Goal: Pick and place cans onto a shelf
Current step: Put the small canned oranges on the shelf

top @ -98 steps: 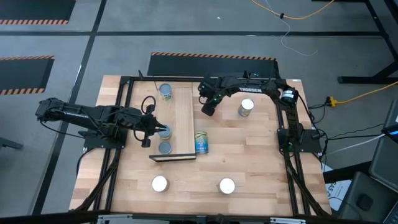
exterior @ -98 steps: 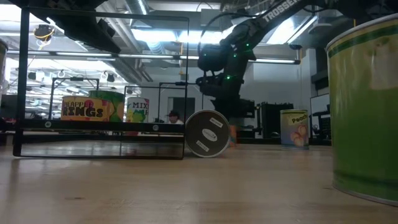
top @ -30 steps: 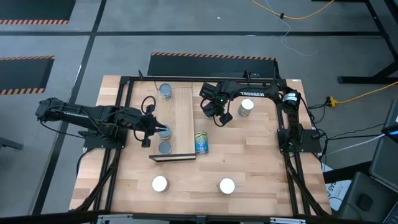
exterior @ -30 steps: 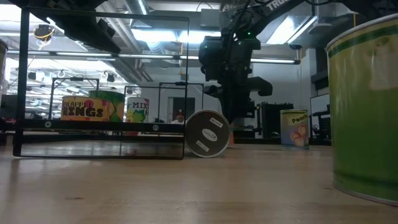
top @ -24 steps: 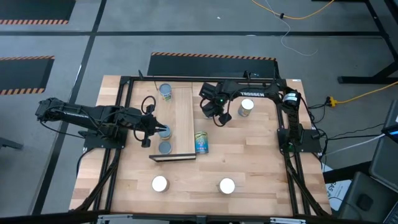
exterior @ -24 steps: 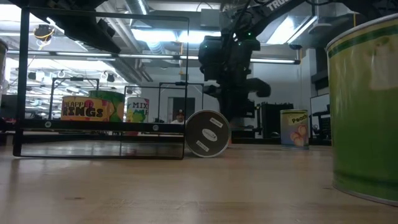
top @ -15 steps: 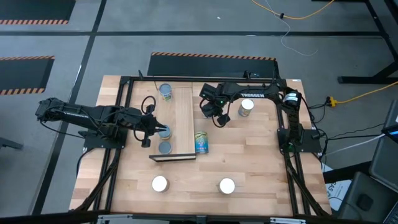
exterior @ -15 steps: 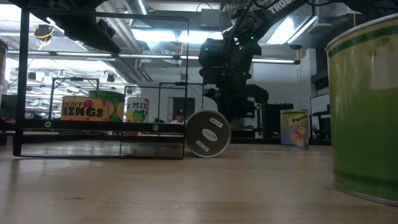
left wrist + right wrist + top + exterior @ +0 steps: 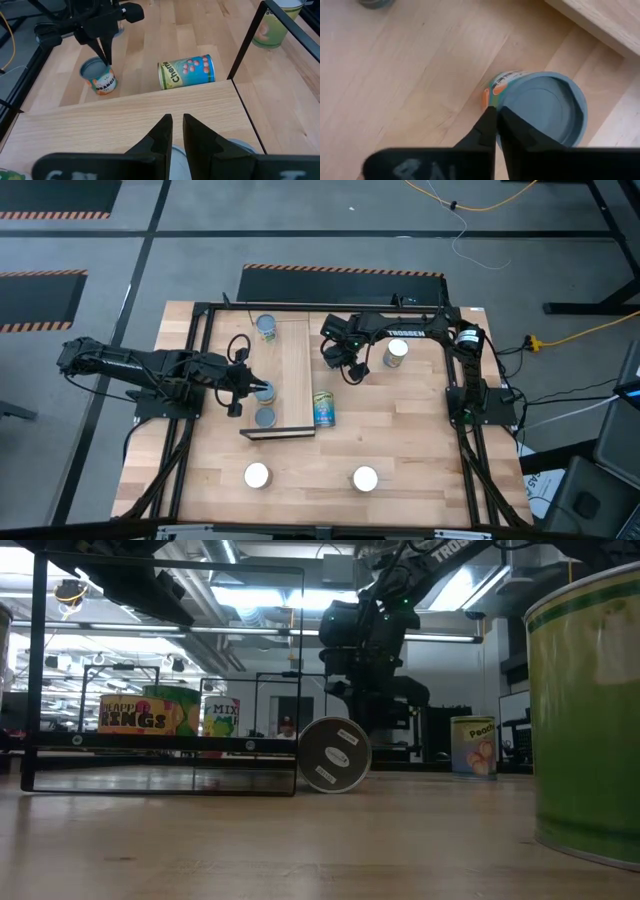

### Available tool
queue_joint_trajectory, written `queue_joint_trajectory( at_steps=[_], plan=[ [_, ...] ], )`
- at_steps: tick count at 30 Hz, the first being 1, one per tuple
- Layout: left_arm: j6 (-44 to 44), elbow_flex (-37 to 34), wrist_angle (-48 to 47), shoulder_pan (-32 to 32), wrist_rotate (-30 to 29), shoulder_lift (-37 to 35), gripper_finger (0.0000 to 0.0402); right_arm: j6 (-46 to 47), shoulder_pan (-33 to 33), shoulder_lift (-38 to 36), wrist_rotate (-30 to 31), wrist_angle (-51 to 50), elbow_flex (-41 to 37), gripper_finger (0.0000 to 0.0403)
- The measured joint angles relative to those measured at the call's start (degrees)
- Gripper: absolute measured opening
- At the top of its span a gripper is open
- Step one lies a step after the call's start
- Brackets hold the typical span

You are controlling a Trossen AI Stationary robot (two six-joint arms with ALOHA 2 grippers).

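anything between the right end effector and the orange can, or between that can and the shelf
Nothing visible. The right end effector is right at the rim of the orange can, and only bare table separates the can from the shelf.

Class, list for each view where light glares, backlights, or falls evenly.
Low view: ceiling lights backlight the right arm into a dark silhouette. High view: the two white-topped cans bleach out. Right wrist view: the orange-labelled can has an evenly lit grey lid without glare.
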Motion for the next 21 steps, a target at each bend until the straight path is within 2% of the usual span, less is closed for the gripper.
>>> queue_joint_trajectory(
  at_steps=[4,12,15,21],
  plan=[
    [0.02,0.00,-0.01,0.00,0.00,0.00,0.0039,0.07,0.00,0.03,0.00,0.08,0.00,0.0018],
    [0.02,0.00,-0.02,0.00,0.00,0.00,0.0039,0.13,0.00,0.17,0.04,0.36,-0.10,0.0134],
    [0.01,0.00,0.00,0.00,0.00,0.00,0.0039,0.13,0.07,0.20,0.18,0.39,-0.11,0.0164],
    [0.02,0.00,-0.01,0.00,0.00,-0.01,0.0039,2.30,0.63,0.37,1.22,-0.35,1.12,0.0180]
  ],
)
